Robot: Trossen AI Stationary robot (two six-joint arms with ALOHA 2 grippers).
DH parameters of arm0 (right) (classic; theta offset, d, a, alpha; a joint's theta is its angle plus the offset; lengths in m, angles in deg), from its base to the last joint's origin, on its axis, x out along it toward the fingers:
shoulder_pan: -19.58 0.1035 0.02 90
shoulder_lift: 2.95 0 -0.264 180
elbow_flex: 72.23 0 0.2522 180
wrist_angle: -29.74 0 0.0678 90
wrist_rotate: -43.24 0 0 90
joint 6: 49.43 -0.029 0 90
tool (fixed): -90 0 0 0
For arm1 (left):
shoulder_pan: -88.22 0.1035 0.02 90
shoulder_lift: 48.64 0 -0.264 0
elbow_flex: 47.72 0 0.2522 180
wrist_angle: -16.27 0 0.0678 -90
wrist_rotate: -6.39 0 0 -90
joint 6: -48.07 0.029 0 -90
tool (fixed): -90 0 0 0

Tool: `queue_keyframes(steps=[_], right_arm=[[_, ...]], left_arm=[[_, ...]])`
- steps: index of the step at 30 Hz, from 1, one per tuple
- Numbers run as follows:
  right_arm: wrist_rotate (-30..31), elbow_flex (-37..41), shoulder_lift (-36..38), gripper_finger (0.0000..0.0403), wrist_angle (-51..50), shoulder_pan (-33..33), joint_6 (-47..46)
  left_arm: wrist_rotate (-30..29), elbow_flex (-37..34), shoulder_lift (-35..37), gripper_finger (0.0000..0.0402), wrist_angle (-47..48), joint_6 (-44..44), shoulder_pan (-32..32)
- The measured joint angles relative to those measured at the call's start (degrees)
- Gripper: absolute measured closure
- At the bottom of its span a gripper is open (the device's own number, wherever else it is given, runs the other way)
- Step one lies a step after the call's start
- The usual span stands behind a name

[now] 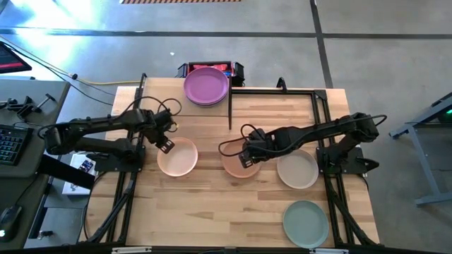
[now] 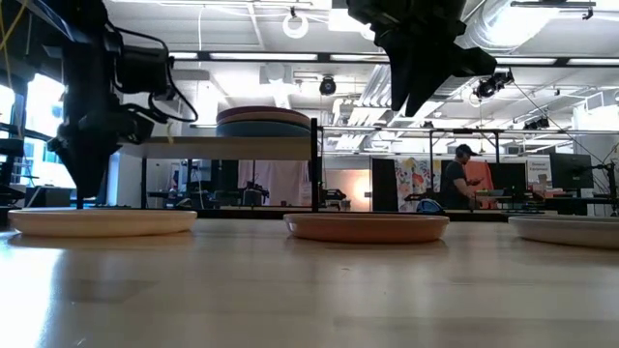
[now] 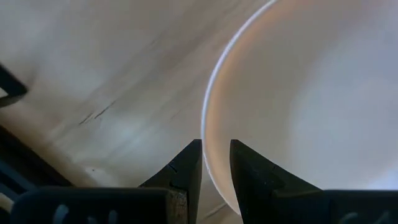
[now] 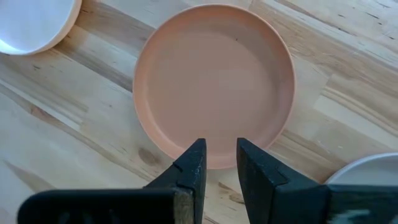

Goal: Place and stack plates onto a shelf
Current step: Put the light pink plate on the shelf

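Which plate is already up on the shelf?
The purple plate, topping a small stack on the shelf at the table's far edge. The other plates in view lie singly on the tabletop.

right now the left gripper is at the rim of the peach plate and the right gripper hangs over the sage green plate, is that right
Not quite. The right gripper hangs over the terracotta plate, as the right wrist view shows; the sage green plate lies apart near the table's front edge in the high view. The left gripper is indeed at the rim of the peach plate.
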Motion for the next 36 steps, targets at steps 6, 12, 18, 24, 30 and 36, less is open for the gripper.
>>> queue_keyframes(steps=[6,12,18,24,30,36], right_arm=[[0.0,0.0,0.0,0.0334,0.0,0.0,0.0],[0.0,0.0,0.0,0.0334,0.0,0.0,0.0],[0.0,0.0,0.0,0.0334,0.0,0.0,0.0],[0.1,0.0,0.0,0.0334,0.0,0.0,0.0],[0.1,0.0,0.0,0.0334,0.0,0.0,0.0],[0.1,0.0,0.0,0.0334,0.0,0.0,0.0]], left_arm=[[-0.7,-1.5,0.0,0.033,-2.4,-2.4,0.0],[-0.8,-1.8,-0.6,0.033,-2.3,-3.5,0.0],[-0.4,-1.8,-2.5,0.033,-2.3,-4.1,0.0],[-0.8,-1.8,-4.0,0.033,-2.5,-4.6,0.0],[-0.7,-1.8,-6.8,0.033,-3.7,-4.6,0.0],[-0.4,-1.8,-9.7,0.033,-4.8,-4.6,0.0]])
